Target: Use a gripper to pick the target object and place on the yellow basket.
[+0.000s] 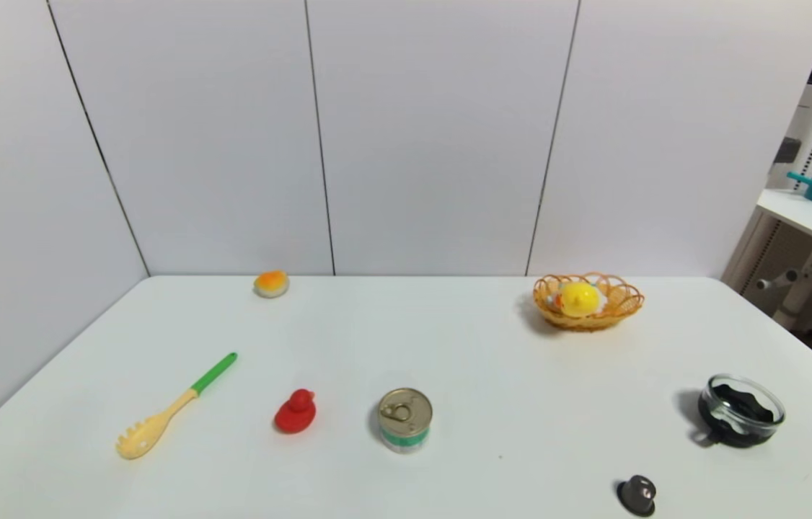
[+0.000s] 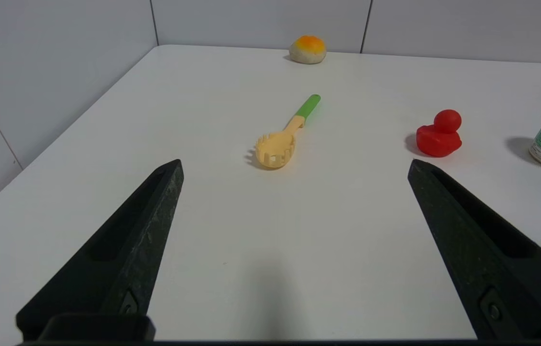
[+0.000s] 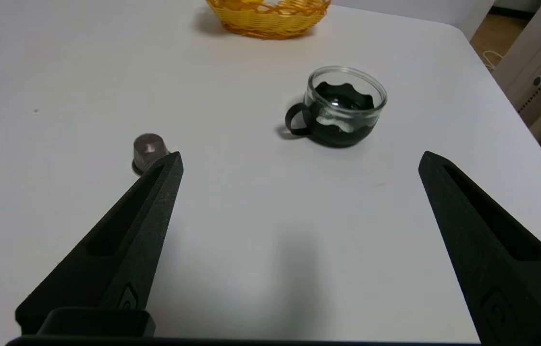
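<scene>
- Plainly, in the head view the yellow duckling (image 1: 580, 298) sits inside the yellow basket (image 1: 626, 298), which stands on the white table (image 1: 492, 360) near its far edge, right of the middle; neither arm shows in this view.
- Along the near half of the table lie a spaghetti spoon (image 1: 171, 409) with a green handle, a red duck (image 1: 296, 411) and a tin can (image 1: 405, 419), set apart from each other in a row; a glass cup (image 1: 740, 410) and a small dark knob (image 1: 638, 494) stand toward the right edge, and an orange-topped bun (image 1: 271, 283) lies at the far edge by the wall.
- Open table runs between the can and the basket.
- In the left wrist view the left tool (image 2: 294, 166) hangs above the table with its fingers spread wide, holding and touching nothing; the spaghetti spoon (image 2: 282, 138) lies ahead between the tips, the red duck (image 2: 439, 135) just past one tip, and the table's left edge meets the wall close by.
- In the right wrist view the right tool (image 3: 299, 158) is likewise spread wide and empty above bare table; the dark knob (image 3: 147, 150) sits just beyond one fingertip, the glass cup (image 3: 342, 107) stands ahead, the basket (image 3: 268, 17) farther on, and the table's rounded right corner lies beyond the cup.
</scene>
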Tool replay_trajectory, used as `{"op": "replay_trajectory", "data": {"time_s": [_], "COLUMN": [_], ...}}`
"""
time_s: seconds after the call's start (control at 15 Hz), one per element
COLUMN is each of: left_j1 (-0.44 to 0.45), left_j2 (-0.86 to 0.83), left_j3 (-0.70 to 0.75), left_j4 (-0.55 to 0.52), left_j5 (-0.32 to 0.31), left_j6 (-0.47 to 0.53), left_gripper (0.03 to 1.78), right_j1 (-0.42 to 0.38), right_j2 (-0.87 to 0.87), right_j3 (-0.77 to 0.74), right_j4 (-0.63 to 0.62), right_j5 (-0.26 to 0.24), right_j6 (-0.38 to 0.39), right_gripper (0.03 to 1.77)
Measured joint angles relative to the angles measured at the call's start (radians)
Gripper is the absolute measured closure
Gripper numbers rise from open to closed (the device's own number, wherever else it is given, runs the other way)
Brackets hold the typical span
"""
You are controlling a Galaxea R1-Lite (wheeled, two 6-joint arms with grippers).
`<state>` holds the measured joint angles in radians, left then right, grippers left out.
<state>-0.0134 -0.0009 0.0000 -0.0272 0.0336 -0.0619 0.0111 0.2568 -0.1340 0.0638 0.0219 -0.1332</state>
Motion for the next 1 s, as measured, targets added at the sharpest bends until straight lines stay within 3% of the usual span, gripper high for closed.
{"op": "replay_trajectory", "data": {"time_s": [0.33,0.53,1.0], "left_j1": [0.000,0.000,0.000], "left_j2": [0.000,0.000,0.000], "left_j3": [0.000,0.000,0.000], "left_j4": [0.000,0.000,0.000], "left_j5": [0.001,0.001,0.000], "left_j6": [0.000,0.000,0.000], "left_gripper": [0.12,0.12,0.12], "right_j1": [-0.013,-0.014,-0.014], "right_j2": [-0.211,-0.247,-0.259], "right_j3": [0.115,0.131,0.134], "right_j4": [-0.031,-0.109,-0.112], "right_j5": [-0.025,-0.035,-0.035], "right_j6": [0.116,0.127,0.129], "right_gripper": [0.11,0.11,0.11]}}
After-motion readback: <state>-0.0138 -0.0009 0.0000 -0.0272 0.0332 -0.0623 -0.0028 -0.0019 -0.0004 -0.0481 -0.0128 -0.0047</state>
